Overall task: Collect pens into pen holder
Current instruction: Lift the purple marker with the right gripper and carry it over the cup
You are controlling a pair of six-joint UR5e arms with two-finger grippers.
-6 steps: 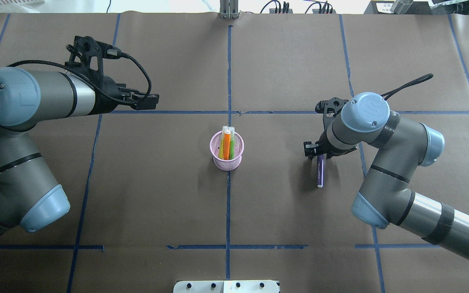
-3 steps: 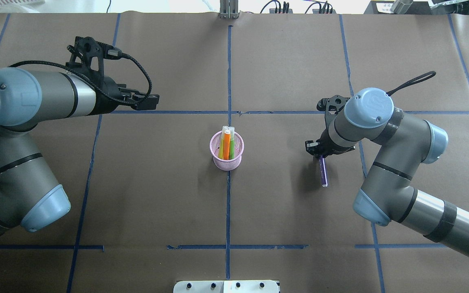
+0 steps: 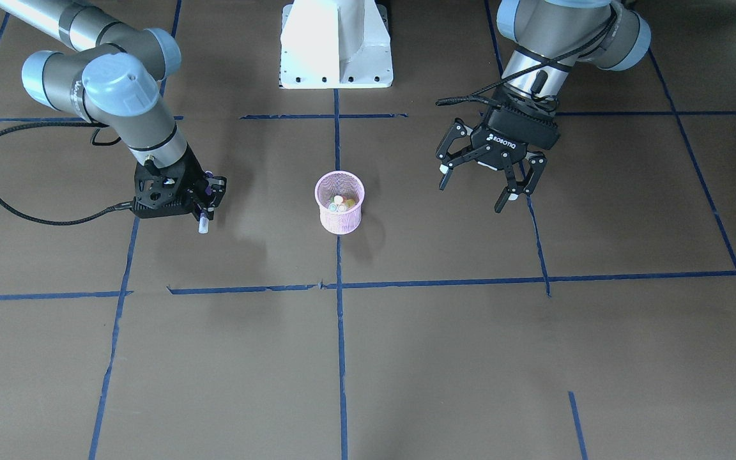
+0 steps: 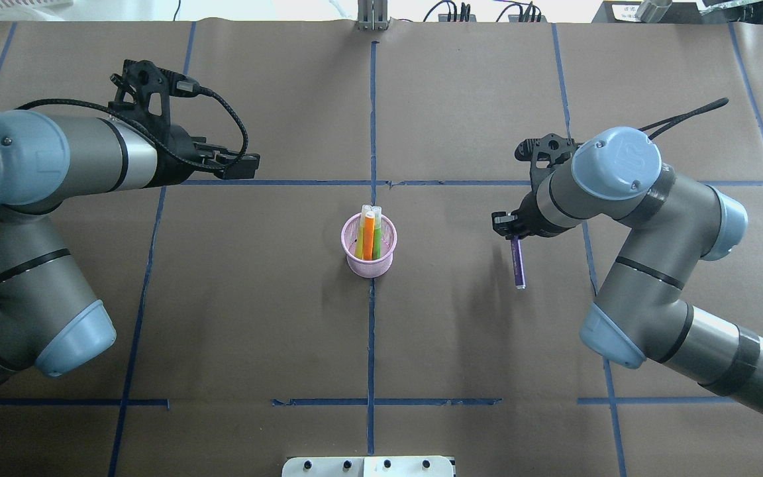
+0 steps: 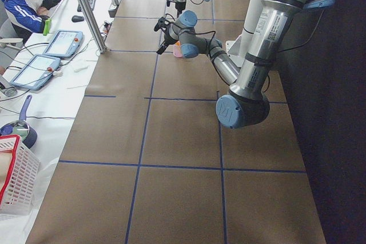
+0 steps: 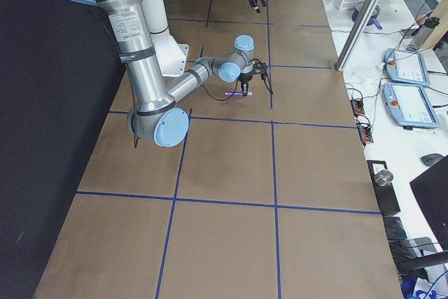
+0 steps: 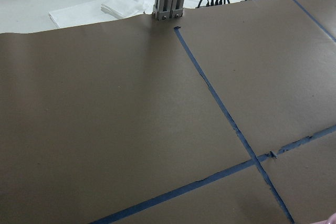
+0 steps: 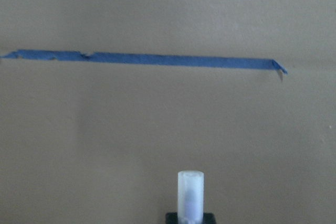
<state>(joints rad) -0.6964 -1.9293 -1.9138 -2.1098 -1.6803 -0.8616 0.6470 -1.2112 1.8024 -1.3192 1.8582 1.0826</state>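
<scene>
Brown-papered table (image 4: 255,318): pink mesh pen holder (image 4: 369,267) at centre, orange and green pens (image 4: 369,238) inside. Right claw (image 4: 512,233) clamped on purple pen (image 4: 518,265), seemingly lifted; next: carry over rim, release. Left claw (image 3: 470,191) spread, empty.

Overhead, front, seemingly left-side share holder (image 4: 369,265).

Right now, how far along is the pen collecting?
Done: the orange pen and a light green pen stand in the pink mesh pen holder. In hand: the right pincer is shut on the purple pen, apparently clear of the table, off to the holder's side. Remaining: carry it over and drop it in. The left pincer hangs open, empty.
</scene>
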